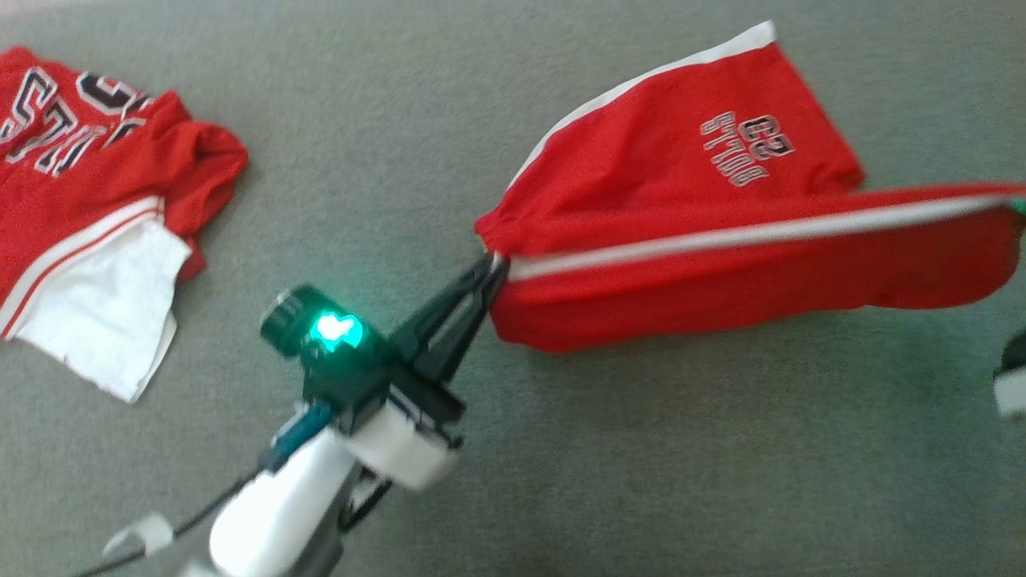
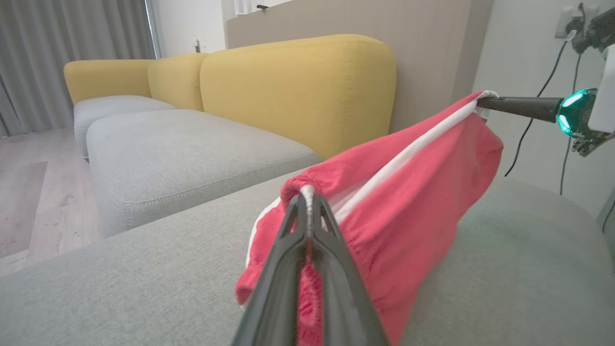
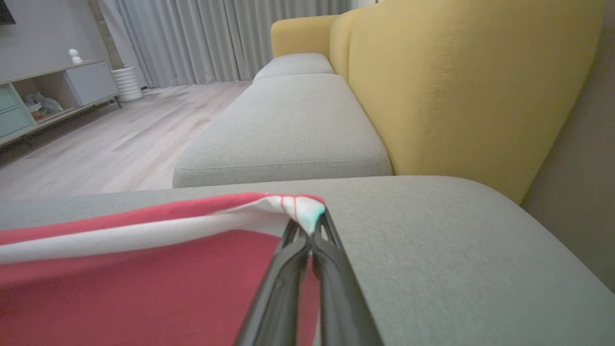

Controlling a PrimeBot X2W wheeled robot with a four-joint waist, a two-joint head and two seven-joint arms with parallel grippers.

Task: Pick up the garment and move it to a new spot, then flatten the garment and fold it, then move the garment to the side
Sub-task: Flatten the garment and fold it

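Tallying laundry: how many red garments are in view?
2. The red shorts stretched between left gripper and right gripper; a red jersey lying at the head view's left edge, partly cut off. Others may be out of frame.

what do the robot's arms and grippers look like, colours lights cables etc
The left gripper has two long, dark, tapering fingers on a black wrist block with a glowing green light and a round black knob. Its forearm is a white shell, with a blue connector and a thin black cable. The right gripper is equally dark and slim, with a teal light behind it.
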